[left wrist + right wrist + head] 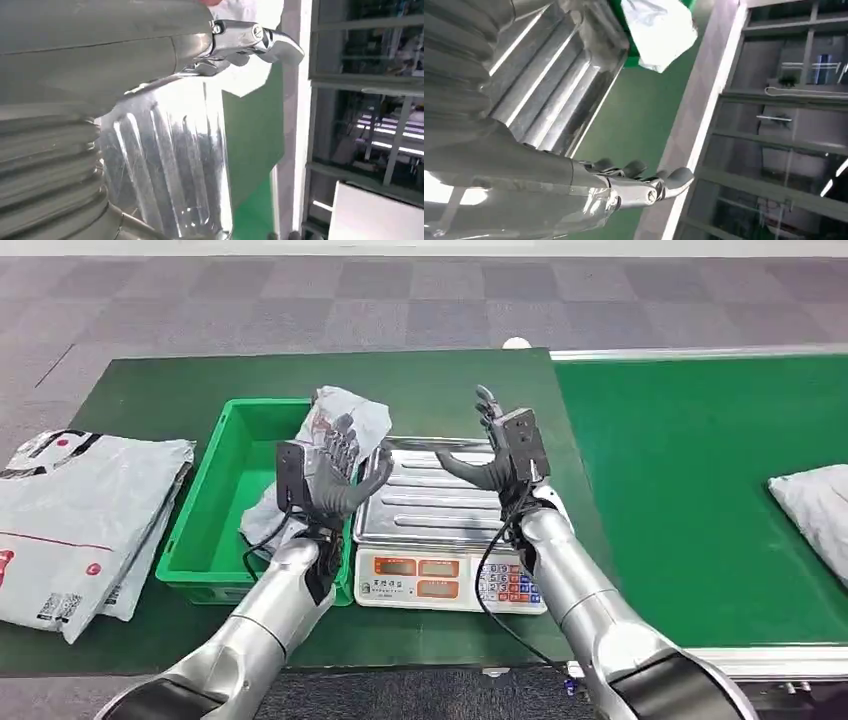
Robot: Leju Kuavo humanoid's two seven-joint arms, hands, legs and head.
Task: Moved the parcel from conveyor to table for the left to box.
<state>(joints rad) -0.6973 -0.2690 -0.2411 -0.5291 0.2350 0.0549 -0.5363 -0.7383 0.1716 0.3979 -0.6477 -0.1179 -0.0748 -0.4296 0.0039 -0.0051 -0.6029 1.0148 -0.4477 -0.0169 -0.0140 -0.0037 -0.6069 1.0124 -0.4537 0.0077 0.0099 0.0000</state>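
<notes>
A crumpled grey parcel (350, 412) leans in the green bin (215, 490), propped against the wall nearest the scale; the right wrist view shows the same parcel (659, 30). My left hand (330, 475) is raised just in front of it, at the bin's edge beside the scale. Its fingers are spread, its thumb (250, 37) is stretched out over the steel tray, and it holds nothing. My right hand (500, 450) hovers above the tray (440, 505), also spread and empty. A second grey parcel (815, 505) lies on the green conveyor (690, 490) at the far right.
The scale (440, 575) with its ribbed steel tray (549, 80) stands between the bin and the conveyor. A stack of flat grey mailer bags (80, 510) lies at the table's left end. Beyond the table there is carpeted floor.
</notes>
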